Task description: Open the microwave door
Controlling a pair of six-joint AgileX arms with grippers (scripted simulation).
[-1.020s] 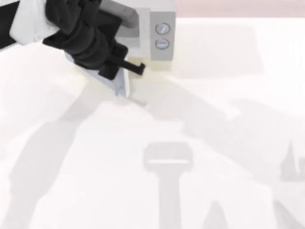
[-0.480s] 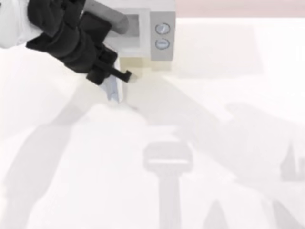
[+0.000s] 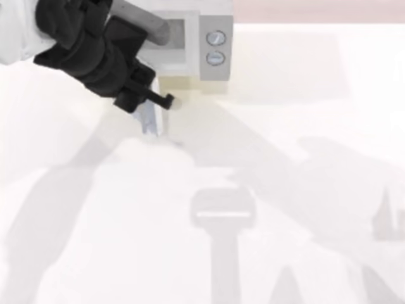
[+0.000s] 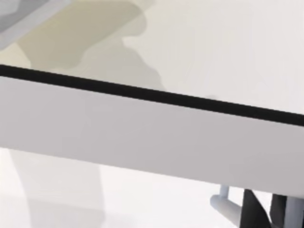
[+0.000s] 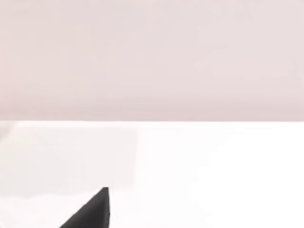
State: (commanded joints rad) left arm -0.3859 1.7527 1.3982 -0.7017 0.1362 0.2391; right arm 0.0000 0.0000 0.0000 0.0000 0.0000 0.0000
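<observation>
Desk [image 3: 304, 190]: smooth, matte, near-white surface, crossed by soft grey shadows of the arms.
Right gripper [image 5: 90, 213]: only a dark, pointed fingertip shows in its wrist view, over the pale desk; I cannot tell how its fingers stand, and the arm itself is out of the top view.
Microwave door [image 3: 152, 117]: flat, thin, light-grey panel, seen edge-on from above, swung out from the microwave's front toward the near side; its long axis runs from the hinge at the oven's left corner out over the desk. In the left wrist view it is a broad, smooth grey slab with a thin black edge line.
Handle [image 4: 223, 209]: slim, rounded, pale bar on short posts, at the door's free end.
Left gripper [image 3: 166, 100]: black, blocky, glossy body with thin dark fingers, clamped narrow on the handle at the door's free end.
Microwave [image 3: 215, 12]: boxy, silver-grey, at the far edge of the desk, left of centre; pale cavity open to view.
Knobs [image 3: 216, 47]: two round, grey dials, stacked on the narrow control strip at the microwave's right.
</observation>
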